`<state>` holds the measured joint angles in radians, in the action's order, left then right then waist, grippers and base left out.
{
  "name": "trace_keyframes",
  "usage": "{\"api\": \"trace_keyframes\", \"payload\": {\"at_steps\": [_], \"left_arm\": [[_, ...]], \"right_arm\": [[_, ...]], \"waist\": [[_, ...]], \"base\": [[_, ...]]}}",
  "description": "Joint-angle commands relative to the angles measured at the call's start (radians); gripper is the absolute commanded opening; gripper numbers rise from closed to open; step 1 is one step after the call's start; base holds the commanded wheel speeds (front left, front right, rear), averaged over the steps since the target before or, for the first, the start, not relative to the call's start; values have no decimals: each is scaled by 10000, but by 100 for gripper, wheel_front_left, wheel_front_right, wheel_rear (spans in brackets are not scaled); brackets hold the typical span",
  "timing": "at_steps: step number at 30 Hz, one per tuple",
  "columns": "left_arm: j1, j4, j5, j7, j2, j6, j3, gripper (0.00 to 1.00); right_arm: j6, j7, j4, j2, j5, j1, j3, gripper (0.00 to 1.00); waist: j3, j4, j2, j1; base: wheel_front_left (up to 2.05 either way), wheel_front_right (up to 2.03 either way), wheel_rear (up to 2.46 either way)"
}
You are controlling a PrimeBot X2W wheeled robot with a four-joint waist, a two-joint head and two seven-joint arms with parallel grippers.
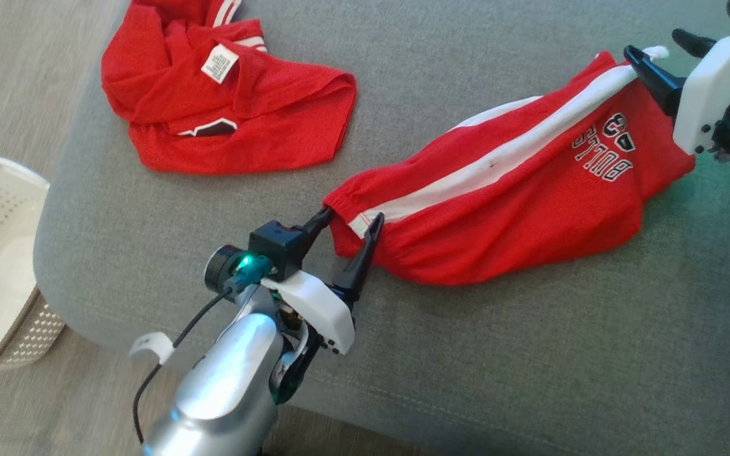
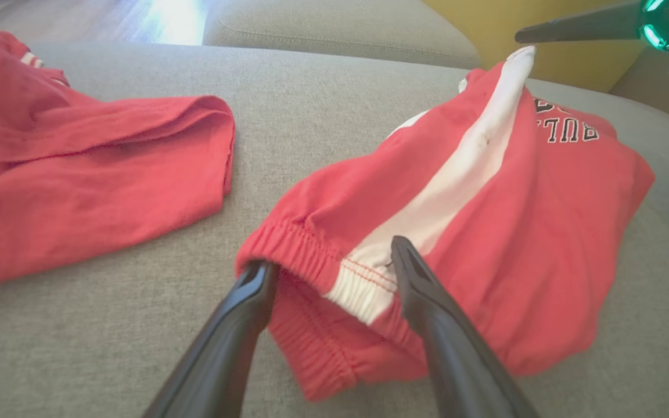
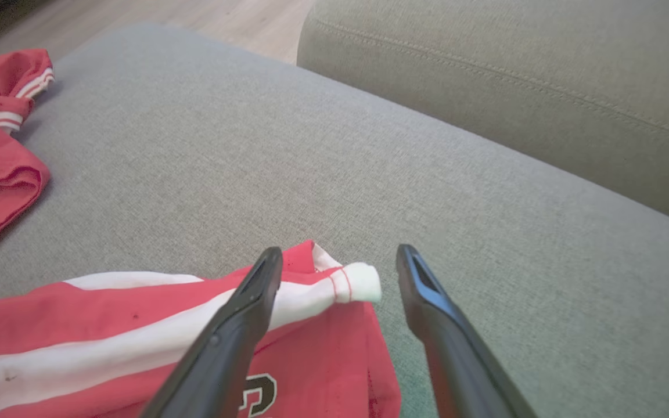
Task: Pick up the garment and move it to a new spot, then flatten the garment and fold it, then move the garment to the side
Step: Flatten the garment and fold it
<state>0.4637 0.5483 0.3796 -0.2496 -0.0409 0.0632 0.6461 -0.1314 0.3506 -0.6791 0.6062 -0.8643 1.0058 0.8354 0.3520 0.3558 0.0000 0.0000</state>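
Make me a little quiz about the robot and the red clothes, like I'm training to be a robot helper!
1. True or false: the left jaws are shut tight on the red shorts.
2. What stands on the floor beside the grey cushion? A. white basket B. blue bucket C. brown shoe
3. What word is printed on the shorts?
Key: 1 false, they stand open around the waistband; 2 A; 3 BULLS.
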Motion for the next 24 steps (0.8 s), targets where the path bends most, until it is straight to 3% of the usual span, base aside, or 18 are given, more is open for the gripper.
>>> {"api": "trace_keyframes", "payload": {"at_steps": [1,13,24], "left_arm": [[269,-315,-3,-119,-103,-201,-378,100],[-595,-1133,-249,-121,-273,-860,-1433,100],[-1687,-2424,-477,-121,-382,-1290,-2638,100]], "right_arm": [[7,-406,80,7,-146,59,50,100],[7,-2642,-116,-121,-596,-753,304,100],[7,-4916,87,-382,-533,-2057,-275,100]], "waist": [[-224,-81,0,0],[-1496,-752,0,0],[-2703,-1514,0,0]], "base": [[0,0,0],[0,0,0],[0,0,0]]}}
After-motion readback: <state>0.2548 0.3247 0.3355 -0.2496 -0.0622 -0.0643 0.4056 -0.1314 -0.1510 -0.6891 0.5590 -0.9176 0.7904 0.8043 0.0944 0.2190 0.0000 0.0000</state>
